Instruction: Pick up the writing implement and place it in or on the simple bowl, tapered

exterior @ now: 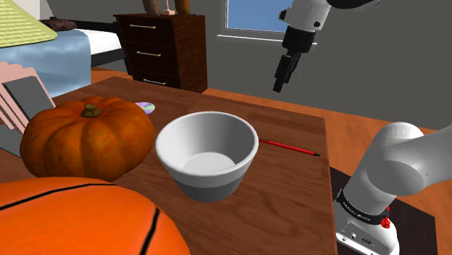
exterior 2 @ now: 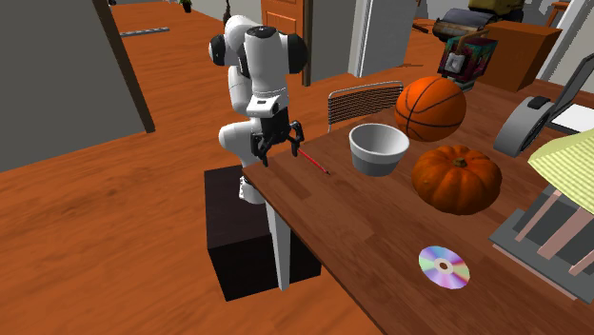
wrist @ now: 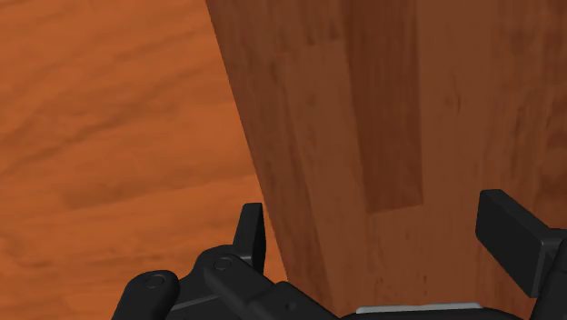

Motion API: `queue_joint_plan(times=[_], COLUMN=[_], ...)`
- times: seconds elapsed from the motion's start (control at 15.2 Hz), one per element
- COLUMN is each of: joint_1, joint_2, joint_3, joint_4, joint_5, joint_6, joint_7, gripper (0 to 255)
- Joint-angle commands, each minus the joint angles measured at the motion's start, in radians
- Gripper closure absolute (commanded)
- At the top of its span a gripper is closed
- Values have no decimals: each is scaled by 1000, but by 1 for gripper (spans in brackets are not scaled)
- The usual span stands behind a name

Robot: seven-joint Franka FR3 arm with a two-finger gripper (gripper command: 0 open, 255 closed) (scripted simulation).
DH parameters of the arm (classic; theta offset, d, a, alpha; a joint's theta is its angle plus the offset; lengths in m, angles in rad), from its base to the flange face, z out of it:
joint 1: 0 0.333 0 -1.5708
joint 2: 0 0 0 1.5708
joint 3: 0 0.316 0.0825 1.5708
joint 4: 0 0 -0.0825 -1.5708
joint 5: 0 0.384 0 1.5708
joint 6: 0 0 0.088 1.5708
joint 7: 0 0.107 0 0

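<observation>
The black claw (exterior: 278, 81) hangs with fingers apart over the desk (exterior: 290, 210) edge, while the thin red pencil (exterior: 286, 147) lies flat just beside the white bowl (exterior: 210, 185), where a skewed descent could roll it away.

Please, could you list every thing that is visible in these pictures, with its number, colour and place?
pen: one, red, lying on the table beside the bowl
bowl: one, white and grey, upright on the table, empty
pumpkin: one, orange, next to the bowl
basketball: one, orange, beside the pumpkin
disc: one, shiny, flat on the table
table: one, brown wood
dresser: one, dark brown, beyond the table
arm: one, white, on a black stand
fingers: two, black, open, above the table's edge
</observation>
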Motion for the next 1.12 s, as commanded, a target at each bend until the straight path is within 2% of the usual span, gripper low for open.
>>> queue_joint_plan(times=[0.0,0.86,1.06], joint_1=[0,121,123], joint_2=[0,138,141], joint_3=[0,313,321], joint_4=[0,16,-9], joint_5=[0,100,104], joint_6=[0,51,79], joint_7=[0,211,212], gripper=[0,0,0])
